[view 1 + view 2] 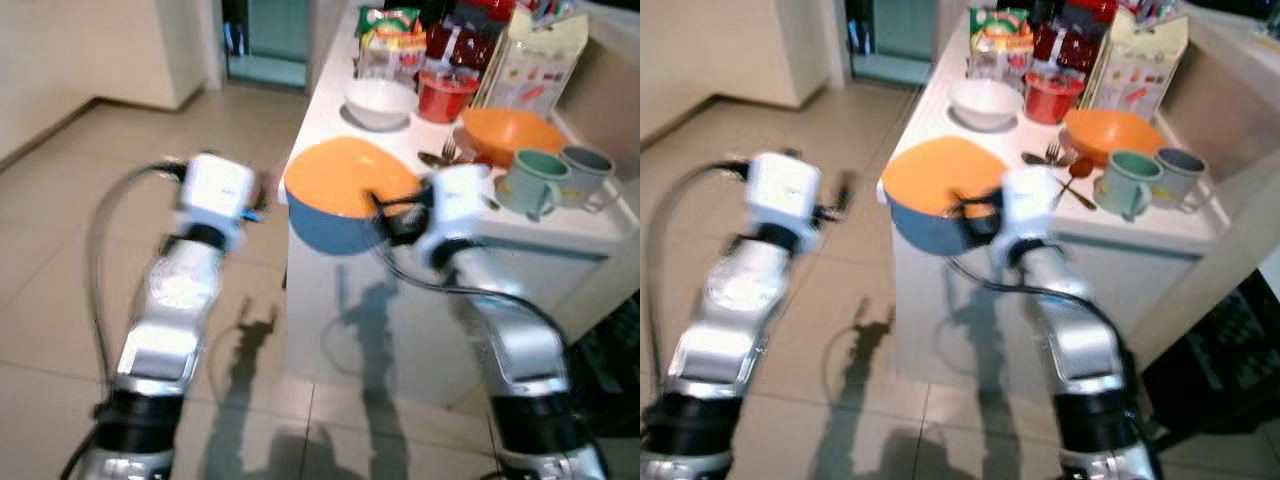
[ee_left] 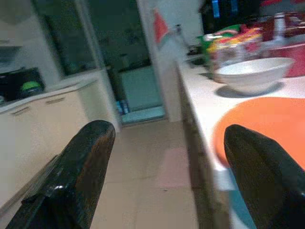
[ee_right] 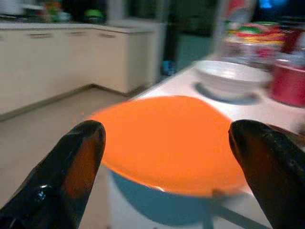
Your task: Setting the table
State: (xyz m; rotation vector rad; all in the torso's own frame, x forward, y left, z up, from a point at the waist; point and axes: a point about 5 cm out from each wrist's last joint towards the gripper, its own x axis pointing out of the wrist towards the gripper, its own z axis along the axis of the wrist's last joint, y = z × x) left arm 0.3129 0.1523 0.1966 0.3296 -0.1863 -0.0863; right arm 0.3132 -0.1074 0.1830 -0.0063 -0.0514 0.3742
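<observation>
Two grippers are up in front of me, both with fingers spread wide and nothing gripped between them. My right gripper [image 3: 167, 162] faces the big bowl [image 1: 345, 195], orange inside and blue outside, which sits at the near left corner of the white table [image 1: 330, 110] and overhangs its front edge. From the right wrist view the bowl shows between the fingers [image 3: 71, 167], but I cannot tell if either one touches it. My left gripper [image 2: 167, 176] hangs over open floor to the left of the table, one finger [image 2: 78, 171] toward the room and the other just beside the table's left edge.

Room to move is good on the left: bare tiled floor [image 1: 90, 200] runs back to a doorway [image 1: 265, 40]. On the right, the table runs back along a beige surface.

By count I see three bowls: the big one, a white bowl [image 1: 380, 100] behind it, and a second orange bowl [image 1: 510, 135] to the right. Two mugs [image 1: 555, 175] stand at the near right corner, touching or nearly so, one pale green, one greyer. Some cutlery [image 1: 445, 155] lies between the orange bowls, including a fork; the number is too blurred to count. A red pot [image 1: 445, 95] stands beside the white bowl, with snack packets [image 1: 390, 35] and a printed carton [image 1: 535, 60] behind. Any writing on them is too blurred to read.
</observation>
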